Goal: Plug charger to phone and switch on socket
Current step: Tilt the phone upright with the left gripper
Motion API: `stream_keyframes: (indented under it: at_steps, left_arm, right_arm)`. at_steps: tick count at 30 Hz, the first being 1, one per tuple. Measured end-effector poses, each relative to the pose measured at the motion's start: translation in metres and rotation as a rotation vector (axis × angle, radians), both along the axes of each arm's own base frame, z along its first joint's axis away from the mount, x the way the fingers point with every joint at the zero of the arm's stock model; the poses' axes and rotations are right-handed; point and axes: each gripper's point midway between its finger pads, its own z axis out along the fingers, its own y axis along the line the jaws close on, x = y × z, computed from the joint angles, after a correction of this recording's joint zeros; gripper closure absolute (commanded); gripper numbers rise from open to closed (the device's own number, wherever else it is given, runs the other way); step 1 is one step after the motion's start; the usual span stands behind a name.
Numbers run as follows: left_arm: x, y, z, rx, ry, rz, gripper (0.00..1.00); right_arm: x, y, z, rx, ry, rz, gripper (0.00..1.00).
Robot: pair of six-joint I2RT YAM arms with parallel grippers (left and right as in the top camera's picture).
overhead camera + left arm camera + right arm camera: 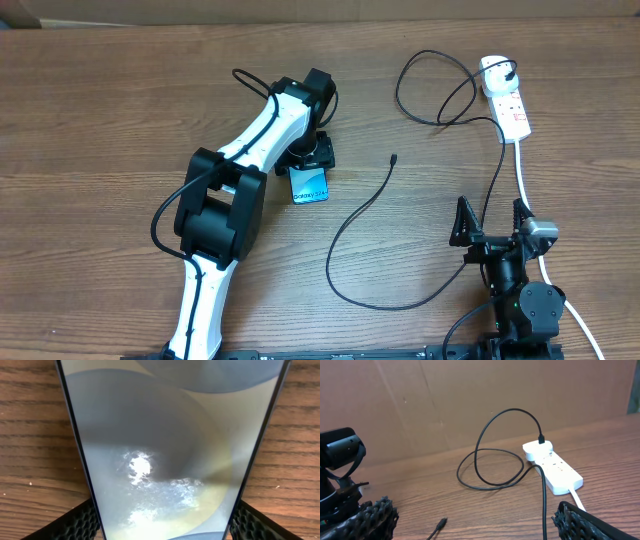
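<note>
Wooden table [100,100] all around, brown cardboard wall [420,400] behind, and both arms are at work.

Left side first: the left gripper [165,522] is right over the phone [309,186], which lies flat near the middle of the table with its blue screen up. From the left wrist, the phone fills the picture. Its long axis runs straight up the frame, and the jaws cross its narrow width. One finger [80,522] sits at the left edge and the other at the right edge. So the jaws are apart with the phone between them, but I cannot tell whether the pads are already pressing or just alongside.

Over on the right, the right gripper [490,207] is held well above the table near the front edge, jaws spread wide, holding nothing.

Now the relation that matters. The charger [350,235] ends in a small connector tip [394,158], which lies loose on the wood. It sits to the right of the phone and apart from it, roughly between the two grippers. From the right jaws it lies ahead and to their left, and the last stretch of cable slants back towards the front edge.

My read is that the empty right arm is the natural one to fetch that tip.

The socket [505,95] waits at the far right, with the charger plugged into it.
</note>
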Motion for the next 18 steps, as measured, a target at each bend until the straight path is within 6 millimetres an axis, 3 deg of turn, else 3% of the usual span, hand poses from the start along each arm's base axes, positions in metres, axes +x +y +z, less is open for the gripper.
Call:
stream_keyframes:
  at_steps: [18]
  left_arm:
    - [-0.010,0.000,0.001,-0.036,0.059,0.016,0.30]
  right_arm:
    - [0.000,0.000,0.000,0.001,0.000,0.000,0.00]
